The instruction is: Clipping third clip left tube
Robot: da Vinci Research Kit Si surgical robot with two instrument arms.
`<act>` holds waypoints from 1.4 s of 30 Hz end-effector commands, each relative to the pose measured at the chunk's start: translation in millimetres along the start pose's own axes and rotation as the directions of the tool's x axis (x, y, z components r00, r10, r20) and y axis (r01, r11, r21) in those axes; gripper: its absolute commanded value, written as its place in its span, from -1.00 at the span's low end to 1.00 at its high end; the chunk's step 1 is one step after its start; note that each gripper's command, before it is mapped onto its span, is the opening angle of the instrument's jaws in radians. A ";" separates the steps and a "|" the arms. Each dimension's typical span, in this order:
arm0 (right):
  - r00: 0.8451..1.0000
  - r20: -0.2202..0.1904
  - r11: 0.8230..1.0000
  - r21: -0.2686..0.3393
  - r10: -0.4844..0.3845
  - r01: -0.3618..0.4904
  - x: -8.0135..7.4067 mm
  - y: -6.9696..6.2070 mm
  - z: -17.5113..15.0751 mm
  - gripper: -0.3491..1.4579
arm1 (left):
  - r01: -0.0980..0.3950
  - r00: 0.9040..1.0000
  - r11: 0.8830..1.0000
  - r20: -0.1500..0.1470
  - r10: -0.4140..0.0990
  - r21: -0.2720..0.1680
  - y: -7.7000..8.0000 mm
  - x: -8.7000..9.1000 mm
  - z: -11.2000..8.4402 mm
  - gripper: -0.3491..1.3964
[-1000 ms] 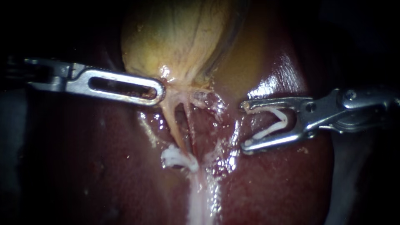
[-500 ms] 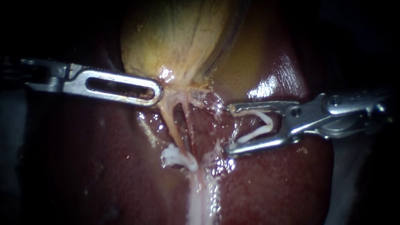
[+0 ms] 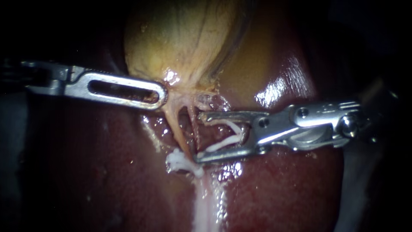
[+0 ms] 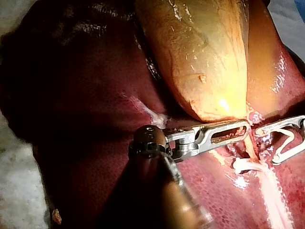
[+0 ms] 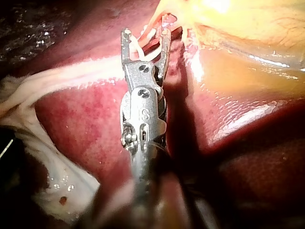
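Note:
Two thin tubes run down from the yellow gallbladder: the pale left tube and the redder right tube. A white clip sits where they meet lower down. My left instrument, with slotted jaws, is shut on the tissue at the gallbladder's neck; it also shows in the left wrist view. My right instrument stands open, carrying a white clip between its jaws. Its tips reach the right tube, with the left tube just beyond them. From the right wrist view, this instrument shows the same gap.
Dark red liver lies all around and under the tubes, wet and shiny to the right. A pale white strand runs down from the clip. The gallbladder hangs close above both instruments.
My right instrument has moved left with its clip, from well right of the tubes up to them, jaws still open. My left instrument and the tissue have stayed put.

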 end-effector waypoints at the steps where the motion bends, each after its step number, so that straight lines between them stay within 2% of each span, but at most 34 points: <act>1: 1.000 0.000 1.000 -0.001 -0.001 0.001 0.0 0.1 0.2 -0.06 | 0.000 1.000 1.000 -0.001 0.000 0.001 0.0 0.0 0.0 -1.00; 9: 1.000 0.000 1.000 0.009 0.008 -0.008 -0.2 0.4 2.2 -0.06 | 0.000 1.000 1.000 -0.001 0.000 0.001 0.1 0.0 0.1 -1.00; 17: 1.000 0.010 1.000 0.017 0.019 -0.020 -1.0 0.9 4.5 -0.06 | 0.000 1.000 1.000 -0.002 0.000 0.002 0.2 0.0 0.2 -1.00; 24: 0.995 0.006 0.995 0.015 0.095 -0.095 -0.8 1.3 6.8 -0.06 | 0.001 1.000 1.000 -0.003 -0.001 0.003 0.2 0.0 0.4 -1.00; 33: 0.974 -0.060 0.975 0.059 0.217 -0.214 -0.3 2.1 7.7 -0.09 | 0.001 1.000 1.000 -0.003 -0.001 0.003 0.2 0.0 0.4 -1.00; 42: 0.952 -0.128 0.959 0.101 0.278 -0.266 0.9 3.0 7.0 -0.12 | 0.001 1.000 1.000 -0.003 -0.001 0.003 0.2 0.0 0.4 -1.00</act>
